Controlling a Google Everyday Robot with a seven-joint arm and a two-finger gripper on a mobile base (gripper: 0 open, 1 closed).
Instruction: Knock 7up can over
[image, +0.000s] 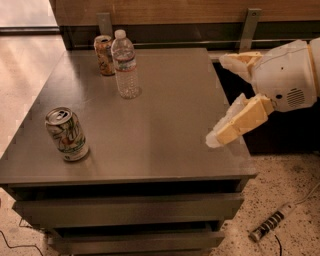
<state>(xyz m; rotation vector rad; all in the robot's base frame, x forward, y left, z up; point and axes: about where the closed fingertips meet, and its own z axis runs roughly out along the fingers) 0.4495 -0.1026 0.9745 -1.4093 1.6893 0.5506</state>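
Observation:
The 7up can (66, 134) stands upright near the front left corner of the grey table (165, 125); it is silver-white with green lettering and a pull-tab top. My gripper (217, 101) hovers over the table's right edge, far to the right of the can and not touching it. Its two cream fingers (239, 121) are spread wide apart and hold nothing.
An orange-brown can (104, 55) and a clear water bottle (125, 65) stand upright at the back left of the table. Drawers run below the table front. A wooden wall panel is behind. A power strip (270, 227) lies on the speckled floor at the right.

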